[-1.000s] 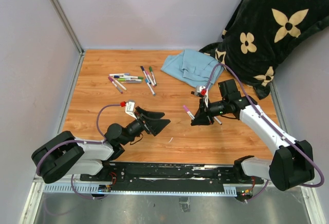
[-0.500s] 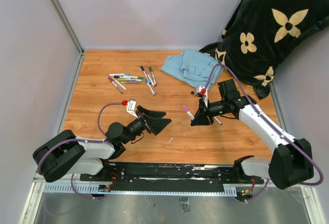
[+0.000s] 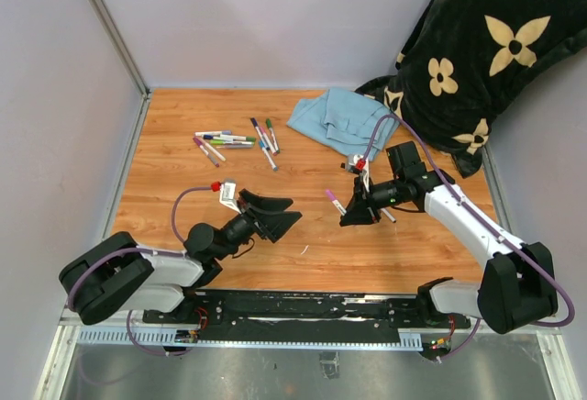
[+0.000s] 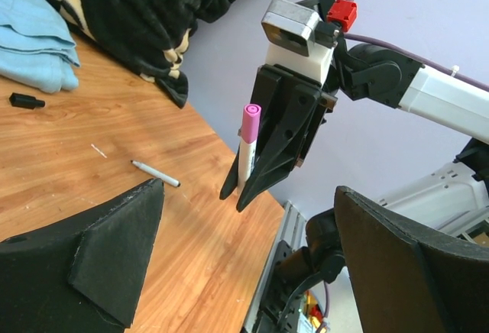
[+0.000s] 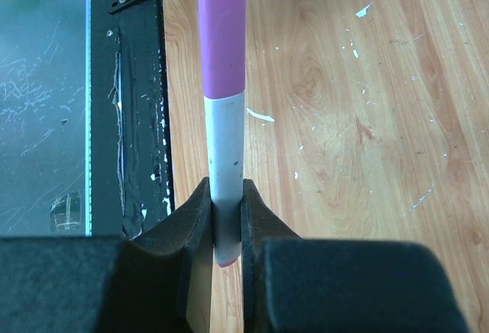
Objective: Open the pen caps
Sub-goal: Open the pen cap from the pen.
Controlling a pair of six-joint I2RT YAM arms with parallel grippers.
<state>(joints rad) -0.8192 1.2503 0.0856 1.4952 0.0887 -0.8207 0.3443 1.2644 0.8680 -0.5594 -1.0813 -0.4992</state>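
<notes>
a: where's the pen cap?
b: the purple cap [image 5: 221, 31] sits on its pen [image 5: 226, 142]. the right gripper [image 3: 356, 216] is clamped on the pen's white barrel, right of the middle of the worktop [image 3: 165, 189]. the cap end points left, toward the left gripper [image 3: 295, 211].
a: and that gripper?
b: spread wide, holding nothing, near the cap but apart from it.
a: the other pens?
b: a loose bunch of capped pens [image 3: 234, 141] lies far left, well apart from both arms. a blue cloth [image 3: 339, 120] lies at the far side, with a black flowered blanket [image 3: 477, 42] in the far right corner.
</notes>
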